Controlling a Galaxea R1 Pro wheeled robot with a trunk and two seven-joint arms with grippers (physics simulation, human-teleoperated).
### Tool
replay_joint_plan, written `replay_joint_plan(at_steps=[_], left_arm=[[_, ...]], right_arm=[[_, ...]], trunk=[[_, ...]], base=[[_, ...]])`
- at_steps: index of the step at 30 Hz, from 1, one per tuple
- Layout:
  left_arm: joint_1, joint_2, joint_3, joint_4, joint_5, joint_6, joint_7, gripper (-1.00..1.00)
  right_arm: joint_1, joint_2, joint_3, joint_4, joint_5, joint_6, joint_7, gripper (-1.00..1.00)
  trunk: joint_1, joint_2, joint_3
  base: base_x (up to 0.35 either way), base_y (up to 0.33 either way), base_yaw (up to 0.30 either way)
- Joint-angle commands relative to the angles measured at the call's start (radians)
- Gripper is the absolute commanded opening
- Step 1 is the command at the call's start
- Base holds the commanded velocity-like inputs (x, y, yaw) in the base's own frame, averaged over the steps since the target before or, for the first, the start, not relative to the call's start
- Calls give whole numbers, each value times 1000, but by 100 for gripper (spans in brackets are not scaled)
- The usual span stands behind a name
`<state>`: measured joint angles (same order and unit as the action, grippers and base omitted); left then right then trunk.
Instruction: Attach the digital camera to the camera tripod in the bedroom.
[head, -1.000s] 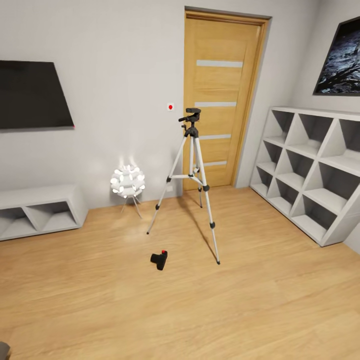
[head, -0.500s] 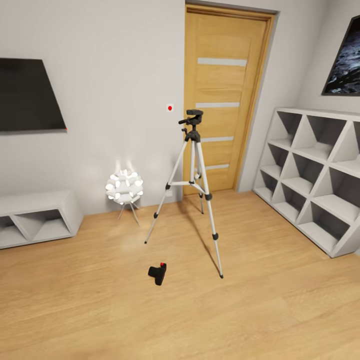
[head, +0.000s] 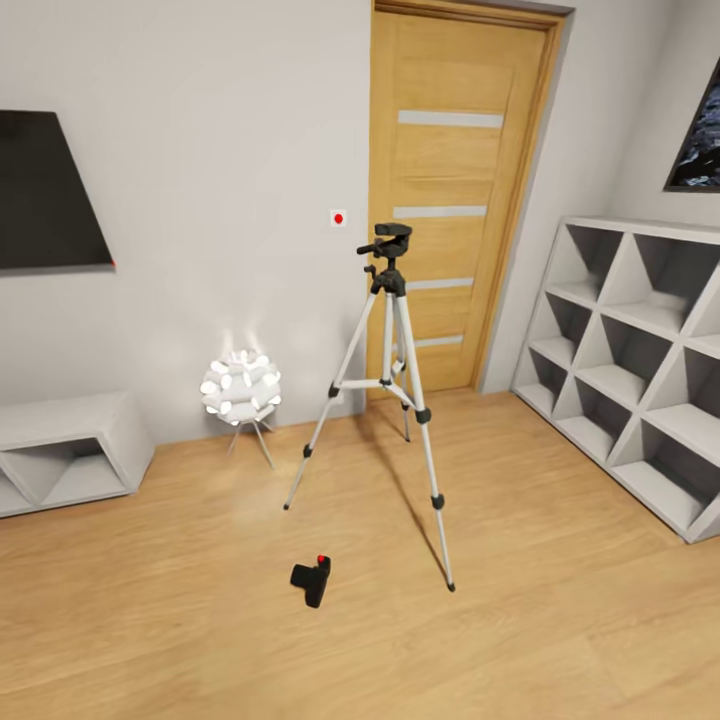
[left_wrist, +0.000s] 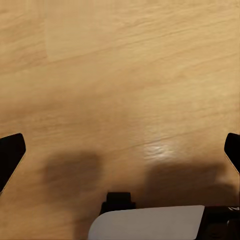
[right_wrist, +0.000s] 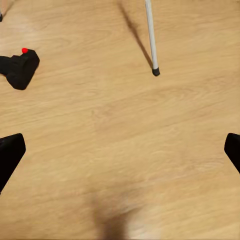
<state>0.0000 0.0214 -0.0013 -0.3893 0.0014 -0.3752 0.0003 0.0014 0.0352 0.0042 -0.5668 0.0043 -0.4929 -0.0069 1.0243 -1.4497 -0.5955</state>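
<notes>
The digital camera (head: 311, 579) lies on the light wood floor, small and black with a red button on top; the right wrist view also catches the camera (right_wrist: 19, 68). Just behind and to its right stands the camera tripod (head: 388, 390) on silver-white legs, its black pan head (head: 389, 241) bare. One tripod leg and foot (right_wrist: 152, 47) show in the right wrist view. My right gripper (right_wrist: 120, 150) is open above bare floor, its fingertips (right_wrist: 10, 152) far apart. My left gripper (left_wrist: 120, 152) is open too, over bare floor with a white robot part (left_wrist: 147, 222) below it.
A wooden door (head: 450, 190) is behind the tripod. White cubby shelves (head: 630, 360) line the right wall. A glowing spiky floor lamp (head: 240, 390) and a low white shelf (head: 65, 450) stand at the left wall under a dark screen (head: 45, 190).
The whole view has shifted: the camera and tripod now sit lower and larger in the picture, so the robot has come closer. Neither object has itself moved.
</notes>
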Motion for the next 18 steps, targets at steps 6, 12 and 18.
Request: replay_joint_plan(at_steps=[6, 12, 18], left_arm=[[0, 0, 0, 0, 1, -2, 0, 100], [0, 0, 0, 0, 0, -2, 0, 100], [0, 0, 0, 0, 0, -2, 0, 100]], right_arm=[[0, 0, 0, -1, 0, -1, -1, 100], [0, 1, 2, -1, 0, -1, -1, 100], [0, 1, 2, -1, 0, -1, -1, 100]], trunk=[[1, 0, -1], [1, 0, -1], [1, 0, -1]], base=[[349, 0, 0], [338, 0, 0], [160, 0, 0]])
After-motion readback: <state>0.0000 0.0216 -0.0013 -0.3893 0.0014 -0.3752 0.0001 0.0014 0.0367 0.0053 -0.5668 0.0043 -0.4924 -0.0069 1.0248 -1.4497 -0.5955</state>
